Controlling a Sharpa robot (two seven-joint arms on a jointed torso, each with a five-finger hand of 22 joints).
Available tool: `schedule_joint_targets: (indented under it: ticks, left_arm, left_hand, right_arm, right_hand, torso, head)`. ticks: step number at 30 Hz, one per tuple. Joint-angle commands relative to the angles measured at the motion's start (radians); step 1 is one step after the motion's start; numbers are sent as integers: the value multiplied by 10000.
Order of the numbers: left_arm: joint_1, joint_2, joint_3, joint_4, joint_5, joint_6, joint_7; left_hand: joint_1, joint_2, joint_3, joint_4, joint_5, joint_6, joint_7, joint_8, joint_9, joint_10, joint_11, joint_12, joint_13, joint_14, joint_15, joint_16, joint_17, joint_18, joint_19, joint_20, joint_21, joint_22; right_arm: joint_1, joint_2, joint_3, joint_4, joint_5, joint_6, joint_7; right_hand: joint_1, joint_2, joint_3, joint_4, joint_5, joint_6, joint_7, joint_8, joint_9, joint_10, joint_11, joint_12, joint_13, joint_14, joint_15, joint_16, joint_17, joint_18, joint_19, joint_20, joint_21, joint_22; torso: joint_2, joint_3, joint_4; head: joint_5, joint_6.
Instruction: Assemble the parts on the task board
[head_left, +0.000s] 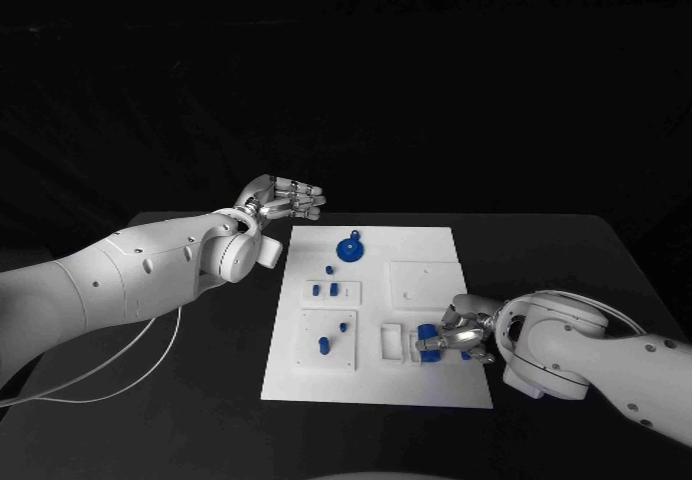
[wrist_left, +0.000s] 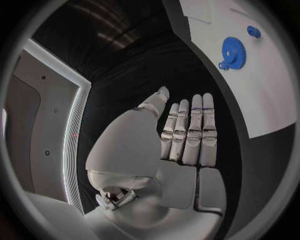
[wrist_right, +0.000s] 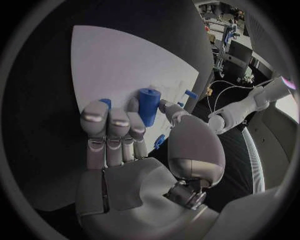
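Pinching a blue cylinder part (wrist_right: 149, 106) between thumb and fingers, your right hand (head_left: 454, 338) sits over the task board's (head_left: 433, 385) near-right corner. Left hand (head_left: 283, 199) hovers off the far-left corner, fingers straight, holding nothing; blue gear (head_left: 351, 247) nearby.

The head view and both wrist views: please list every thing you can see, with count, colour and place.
Table: one, black, under everything.
Task board: one, white, middle of the table.
Gear: one, blue, on the board's far part.
Small parts: several, blue, standing in the board's left blocks.
Cylinder part: one, blue, held in the right hand.
Left hand: silver, fingers apart, holding nothing, beyond the board's far left corner.
Right hand: silver, over the board's near right part.
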Motion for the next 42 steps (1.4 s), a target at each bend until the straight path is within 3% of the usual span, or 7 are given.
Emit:
schedule_joint_targets:
  ticks: [1,3,7,14,26,36,42]
  left_arm:
    - [-8,26,6,16,54,153,66]
    - [-8,26,6,19,54,160,62]
    - [-8,25,5,20,54,166,55]
    - [-8,15,5,22,54,176,38]
    - [-8,24,3,7,54,190,30]
    - [-7,34,2,10,54,191,23]
    - [-7,39,2,10,54,207,19]
  left_hand:
    - [-111,24,-17,51,11,-58,-9,-25,-4,18,28,-10,-2,-52,23,-32,12,-60,69,9,-39,-9]
    - [-111,24,-17,51,11,-58,-9,-25,-4,18,28,-10,-2,-52,23,-32,12,-60,69,9,-39,-9]
    - [-111,24,-17,51,11,-58,-9,-25,-4,18,28,-10,-2,-52,23,-32,12,-60,69,9,-39,-9]
    - [-67,27,-45,88,13,-89,0,-30,-6,3,31,-9,-2,-64,26,-32,16,-60,98,11,-31,-167]
    - [-67,27,-45,88,13,-89,0,-30,-6,3,31,-9,-2,-64,26,-32,16,-60,98,11,-31,-167]
    - [-67,27,-45,88,13,-89,0,-30,-6,3,31,-9,-2,-64,26,-32,16,-60,98,11,-31,-167]
    - [-67,27,-45,88,13,-89,0,-30,-6,3,31,-9,-2,-64,26,-32,16,-60,98,11,-31,-167]
  right_arm:
    - [-111,-5,-97,-95,11,-169,-185]
    - [-107,-42,-98,-81,160,-280,-190]
    - [-77,-128,-99,-36,592,-476,-191]
    - [46,-231,-98,65,1395,-729,-184]
    - [670,-356,-59,325,2079,-856,-192]
    - [795,-102,-65,384,2377,-471,-218]
    - [808,176,-167,331,2483,-268,-230]
  right_hand:
    - [224,478,930,-1158,574,-49,-110,-68,-667,-10,-59,-7,78,8,-44,-22,-2,106,575,-22,-51,14]
    - [69,652,988,-1541,742,-54,-133,-78,-563,9,-68,-35,59,8,-50,-31,-10,88,575,-40,-54,15]
    - [33,798,981,-1830,991,-14,-135,-75,-498,24,-90,-46,50,1,-60,-41,-17,71,576,-47,-66,12]
    - [-32,758,527,-1761,948,127,-140,-77,-1202,45,-80,-30,56,5,-56,-43,-24,70,576,-45,-59,24]
    - [-4,758,472,-1795,1065,173,-149,-77,-1304,53,-91,-103,-1,4,-63,-52,-29,65,574,-51,-77,21]
    - [37,886,55,-1836,1105,188,-138,-76,-1569,17,-75,-145,-33,0,-51,-71,-14,44,567,-42,-135,36]
    - [48,935,-107,-1842,1087,183,-134,-79,-1641,3,-69,-161,-45,-4,-48,-90,-3,46,564,-37,-185,34]
  torso:
    - [-3,0,-4]
    - [-3,0,-3]
    - [-5,-1,-8]
    - [0,6,-7]
    - [3,-6,-1]
    - [1,-14,-6]
    - [0,-11,-2]
  head:
    - [-5,23]
    - [-8,37]
    - [0,38]
    - [20,34]
    - [64,16]
    - [91,-2]
    - [114,-35]
